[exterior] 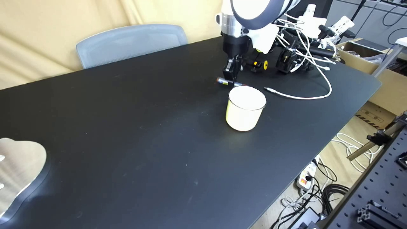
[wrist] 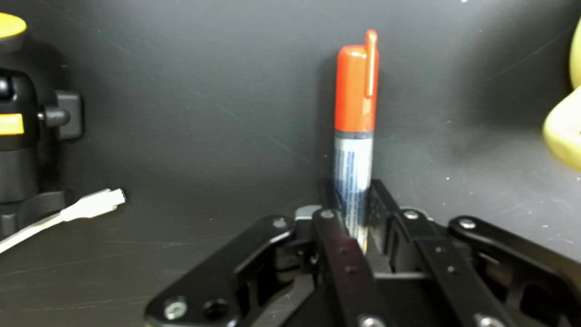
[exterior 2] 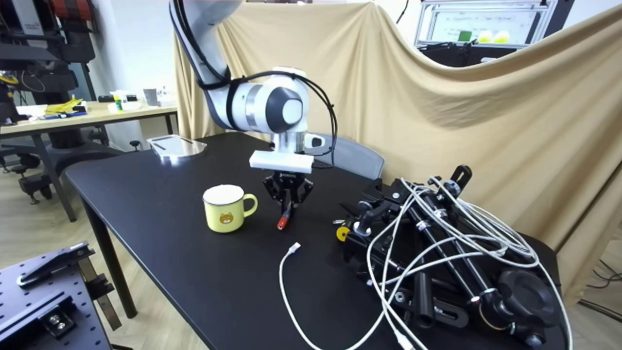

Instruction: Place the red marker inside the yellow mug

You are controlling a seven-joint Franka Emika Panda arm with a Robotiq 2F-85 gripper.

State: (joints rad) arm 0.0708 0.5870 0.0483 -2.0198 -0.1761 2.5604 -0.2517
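Currently seeing, at the far left in an exterior view, a shiny metallic plate (exterior: pixel 24 165) lying on the black bench (exterior: pixel 127 143), partly cut off at the edge of view. Passing rightward along a grey chair back (exterior: pixel 133 46) standing behind the bench's far edge, in front of a cream curtain (exterior: pixel 47 35). Meeting next the red marker (wrist: pixel 355 141), lying roughly level below the white arm (exterior: pixel 270 16), together with the end effector (wrist: pixel 353 193), pointing down. Gripping the pale printed barrel (wrist: pixel 353 159) between two black fingers (wrist: pixel 386 204), leaving the red cap (wrist: pixel 354 91) sticking out past them in the wrist view. Being unable to tell, though, between resting on the bench and hanging just above it. Coming then to the yellow mug (exterior: pixel 244 119), standing upright on the bench near the marker but apart from it. Showing, in an exterior view, a small animal face (exterior 2: pixel 226 218) on the mug's wall and a handle (exterior 2: pixel 250 205) pointing toward the end effector. Following a white cable (exterior: pixel 305 98) curving across the bench beyond the mug, then reaching black jointed equipment (exterior: pixel 287 58) lying under more white cables. Finishing at the far right with a cardboard box (exterior: pixel 391 95) standing past the bench's end.
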